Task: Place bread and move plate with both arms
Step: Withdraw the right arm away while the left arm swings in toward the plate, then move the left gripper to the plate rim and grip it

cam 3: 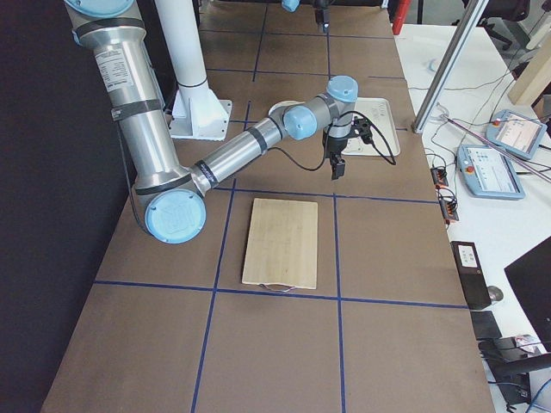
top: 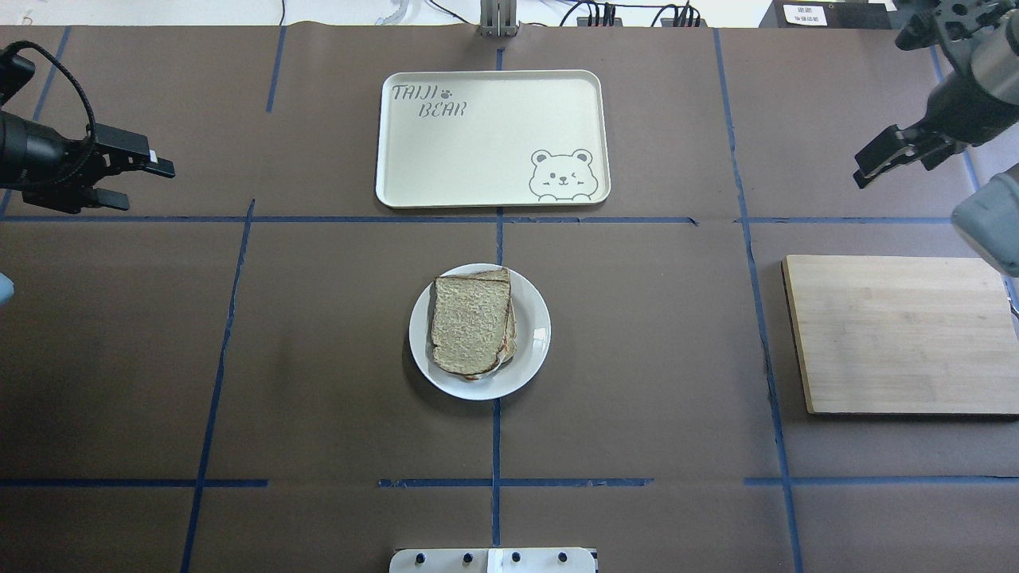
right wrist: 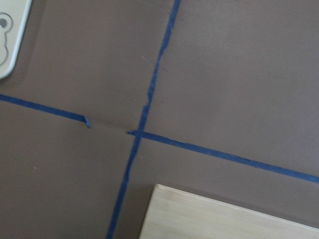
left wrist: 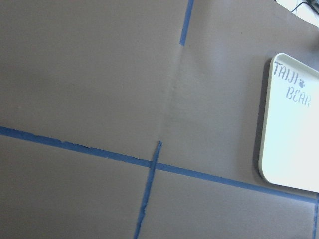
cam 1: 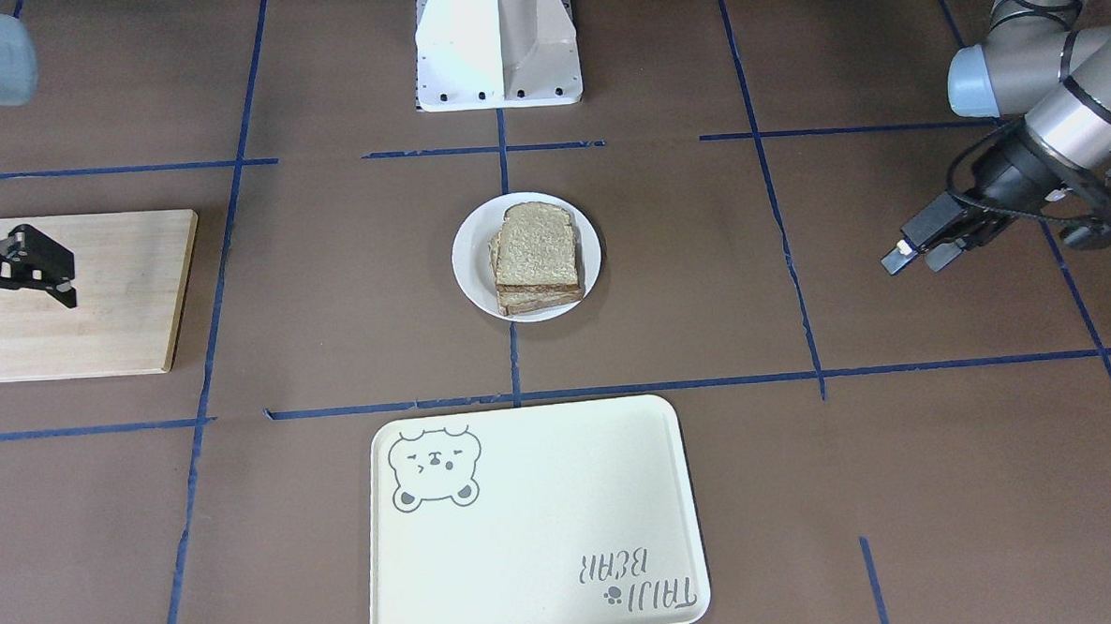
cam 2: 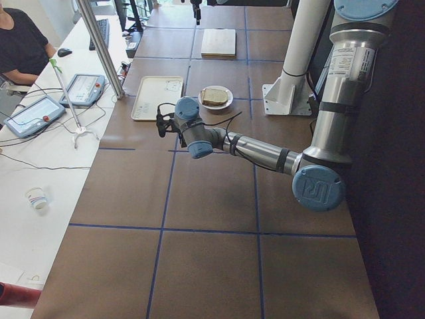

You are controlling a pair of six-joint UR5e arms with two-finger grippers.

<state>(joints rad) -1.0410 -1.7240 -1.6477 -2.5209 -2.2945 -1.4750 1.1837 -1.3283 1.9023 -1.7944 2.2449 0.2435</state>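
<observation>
The bread is a speckled wholegrain slice with a dark crust. It lies on top of another slice on the small white plate at the table's centre, and both show in the front view (bread, plate). My left gripper hovers open and empty far to the plate's left, also seen in the front view. My right gripper hovers open and empty far right, beyond the wooden board, and shows over the board in the front view. Neither wrist view shows fingers, bread or plate.
A cream rectangular tray with a bear drawing lies beyond the plate, on the far side from the robot; its edge shows in the left wrist view. A wooden cutting board lies at the right, also in the right wrist view. Blue tape lines cross the brown table.
</observation>
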